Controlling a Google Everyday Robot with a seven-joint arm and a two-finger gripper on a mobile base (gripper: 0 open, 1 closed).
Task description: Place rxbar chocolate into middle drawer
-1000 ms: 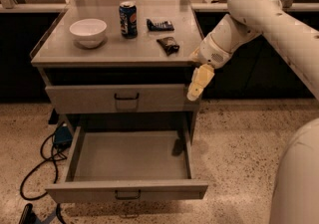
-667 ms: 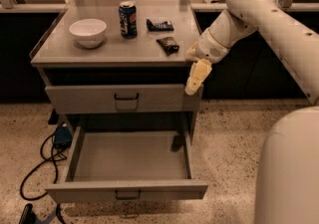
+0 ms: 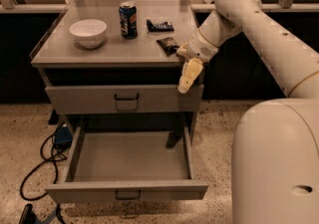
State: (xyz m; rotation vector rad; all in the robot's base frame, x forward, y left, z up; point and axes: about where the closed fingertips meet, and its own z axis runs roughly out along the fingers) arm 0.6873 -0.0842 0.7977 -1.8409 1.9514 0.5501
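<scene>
The rxbar chocolate [image 3: 168,45] is a small dark crumpled wrapper lying on the cabinet top near its right front corner. The middle drawer [image 3: 79,143] is pulled out wide open below, with a dark handle [image 3: 127,195] on its front; its inside shows nothing in it. My gripper [image 3: 187,76] hangs pointing down at the cabinet's right front corner, in front of the upper drawer's right end, just below and right of the bar. It holds nothing that I can see.
On the cabinet top [image 3: 60,51] stand a white bowl [image 3: 88,33], a soda can [image 3: 128,20] and a flatter dark packet [image 3: 159,25]. The upper handled drawer [image 3: 89,99] is closed. Cables and a blue box [image 3: 62,136] lie on the floor at left. My white body [image 3: 274,163] fills the lower right.
My arm has shifted slightly left, bringing the gripper closer to the cabinet's right front corner. The bar and the drawers have not moved.
</scene>
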